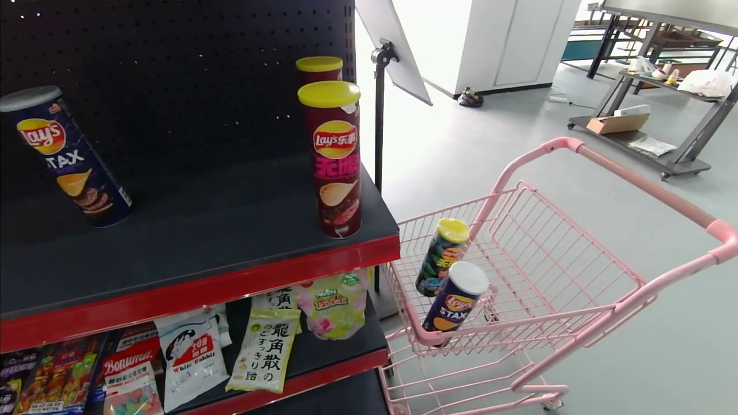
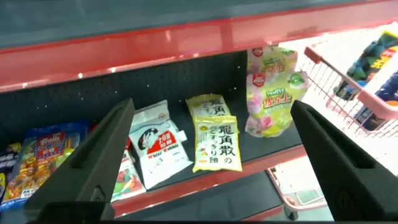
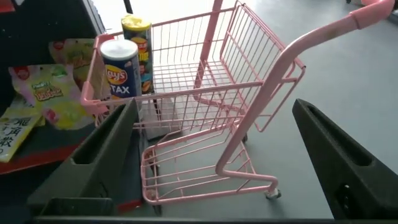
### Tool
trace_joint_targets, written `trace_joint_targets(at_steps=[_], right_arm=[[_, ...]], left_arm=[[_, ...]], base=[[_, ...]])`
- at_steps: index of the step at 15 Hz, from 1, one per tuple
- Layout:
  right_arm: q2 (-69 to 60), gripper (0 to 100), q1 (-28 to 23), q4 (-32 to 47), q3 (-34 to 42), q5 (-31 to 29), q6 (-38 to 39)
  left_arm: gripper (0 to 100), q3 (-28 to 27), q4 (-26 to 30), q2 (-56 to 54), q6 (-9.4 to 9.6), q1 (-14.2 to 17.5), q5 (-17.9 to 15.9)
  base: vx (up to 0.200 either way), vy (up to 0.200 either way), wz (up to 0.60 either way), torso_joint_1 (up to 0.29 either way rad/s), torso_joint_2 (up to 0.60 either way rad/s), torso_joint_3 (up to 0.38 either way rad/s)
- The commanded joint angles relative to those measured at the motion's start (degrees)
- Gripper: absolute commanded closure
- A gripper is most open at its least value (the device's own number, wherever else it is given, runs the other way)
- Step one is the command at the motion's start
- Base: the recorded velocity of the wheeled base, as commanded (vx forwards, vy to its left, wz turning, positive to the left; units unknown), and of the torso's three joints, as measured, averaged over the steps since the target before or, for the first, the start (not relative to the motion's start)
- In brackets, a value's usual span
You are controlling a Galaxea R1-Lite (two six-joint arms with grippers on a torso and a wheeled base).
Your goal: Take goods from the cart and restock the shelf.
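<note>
White-lidded can (image 1: 455,302) and yellow-lidded can (image 1: 441,256) wait side by side in cart (image 1: 634,173), at shelf-side corner. Three cans (image 1: 336,161) stand on upper shelf (image 1: 202,230). Left gripper (image 2: 211,104) and right gripper (image 3: 216,102) both spread, empty. Restocking likely partway, two cans left.

Bright: we see strong white light on the floor (image 1: 438,150) beside the shelf (image 1: 190,230).
Dark: we see the shelf's back wall (image 1: 173,75) nearly black.
Shine: we see glare on the red shelf edge (image 2: 186,46).
Shade: we see the snack bags (image 2: 158,149) in soft shadow.
</note>
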Motion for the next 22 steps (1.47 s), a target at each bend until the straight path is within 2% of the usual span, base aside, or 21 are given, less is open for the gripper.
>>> trace_joint_targets(at_steps=[1, 15, 19, 21, 22], right_arm=[[-0.01, 0, -0.05, -0.01, 0.00, 0.01, -0.02], [-0.01, 0, 0.04, -0.01, 0.00, -0.08, -0.20], [0.25, 0, 0.13, 0.08, -0.09, 0.28, -0.46], [0.52, 0, 0.22, -0.19, -0.88, 0.89, -2.92], [14.76, 0, 0.92, 0.52, -15.12, 2.83, 0.68]], left_arm=[[0, 0.01, 0.01, 0.05, 0.04, -0.05, 0.01], [0, 0.01, 0.01, 0.05, -0.05, -0.05, 0.01], [0, 0.01, 0.01, 0.05, -0.05, -0.05, 0.01], [0, 0.01, 0.01, 0.05, -0.05, -0.05, 0.10], [0, 0.01, 0.01, 0.05, -0.05, -0.05, 0.10]], base=[[0.000, 0.000, 0.00, -0.163, 0.44, 0.276], [0.000, 0.000, 0.00, -0.138, 0.52, 0.372], [0.000, 0.000, 0.00, -0.024, 0.16, 0.135], [0.000, 0.000, 0.00, 0.000, 0.00, 0.000], [0.000, 0.000, 0.00, 0.000, 0.00, 0.000]])
